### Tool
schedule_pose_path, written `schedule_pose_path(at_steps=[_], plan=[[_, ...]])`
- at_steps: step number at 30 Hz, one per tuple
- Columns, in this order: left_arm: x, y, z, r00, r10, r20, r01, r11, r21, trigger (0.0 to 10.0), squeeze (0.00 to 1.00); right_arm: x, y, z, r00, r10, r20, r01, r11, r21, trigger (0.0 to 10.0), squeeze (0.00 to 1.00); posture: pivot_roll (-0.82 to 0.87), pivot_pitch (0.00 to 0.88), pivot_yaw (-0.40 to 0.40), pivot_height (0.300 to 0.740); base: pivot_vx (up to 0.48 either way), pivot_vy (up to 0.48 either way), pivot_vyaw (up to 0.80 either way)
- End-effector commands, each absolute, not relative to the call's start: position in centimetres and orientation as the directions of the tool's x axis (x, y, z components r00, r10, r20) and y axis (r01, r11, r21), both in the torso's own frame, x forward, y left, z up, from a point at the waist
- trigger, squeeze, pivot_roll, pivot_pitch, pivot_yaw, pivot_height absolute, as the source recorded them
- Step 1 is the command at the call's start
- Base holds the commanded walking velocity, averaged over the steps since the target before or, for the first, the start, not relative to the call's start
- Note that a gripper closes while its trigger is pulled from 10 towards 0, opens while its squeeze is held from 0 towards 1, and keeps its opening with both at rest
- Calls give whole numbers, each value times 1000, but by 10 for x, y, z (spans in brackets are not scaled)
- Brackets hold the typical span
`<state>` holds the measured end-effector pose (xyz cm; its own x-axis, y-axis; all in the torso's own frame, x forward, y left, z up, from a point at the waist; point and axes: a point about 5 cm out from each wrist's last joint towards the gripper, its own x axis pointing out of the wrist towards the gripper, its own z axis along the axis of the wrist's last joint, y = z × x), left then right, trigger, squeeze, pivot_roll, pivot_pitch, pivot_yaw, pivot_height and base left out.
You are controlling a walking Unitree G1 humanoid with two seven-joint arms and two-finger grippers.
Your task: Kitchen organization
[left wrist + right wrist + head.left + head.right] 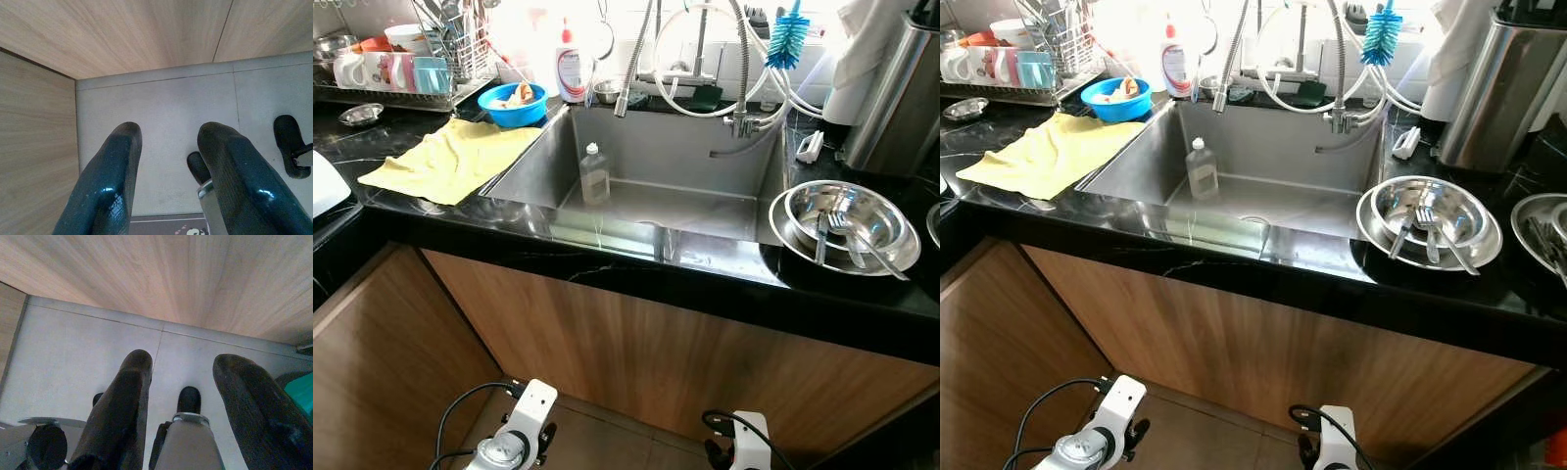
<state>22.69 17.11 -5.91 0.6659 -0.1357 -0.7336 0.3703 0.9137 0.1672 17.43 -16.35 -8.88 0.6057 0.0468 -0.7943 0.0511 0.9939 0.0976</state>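
Looking down at the counter, I see a dish rack (391, 73) at ten o'clock, a yellow cloth (450, 157) just below it, a blue bowl (512, 104) beside the sink (646, 196), and a small bottle (594, 174) standing upright in the basin. At three o'clock, steel bowls (847, 227) hold a fork and spoon. Both arms hang low by the cabinet: my left gripper (168, 171) and right gripper (183, 396) each show fingers spread apart, holding nothing, over grey floor tile.
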Motion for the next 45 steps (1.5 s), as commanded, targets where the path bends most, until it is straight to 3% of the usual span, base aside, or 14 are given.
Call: schedule_pose_path(at_steps=[1,7,14,25,45], plan=[[225,176,-60,656,-124,-745,366,915,170,10000,0,175,-162,-89,605,49,-794,48,994,97,10000,0,-67,0,44,740,0,0,0],[223,175,-62,648,-122,-751,368,914,169,10000,0,174,-162,-89,594,52,-803,40,995,94,10000,0,-67,0,44,740,165,0,0],[222,176,-62,647,-121,-753,365,916,167,10000,0,175,-162,-89,598,55,-799,40,994,99,10000,0,-64,0,44,705,248,0,0],[223,177,-62,647,-122,-753,365,916,166,10000,0,175,-162,-89,597,53,-800,37,995,93,10000,0,-65,0,44,705,249,0,0],[222,175,-62,648,-139,-749,362,922,141,10000,0,175,-162,-89,599,57,-799,34,995,96,10000,0,-63,0,43,705,0,0,0]])
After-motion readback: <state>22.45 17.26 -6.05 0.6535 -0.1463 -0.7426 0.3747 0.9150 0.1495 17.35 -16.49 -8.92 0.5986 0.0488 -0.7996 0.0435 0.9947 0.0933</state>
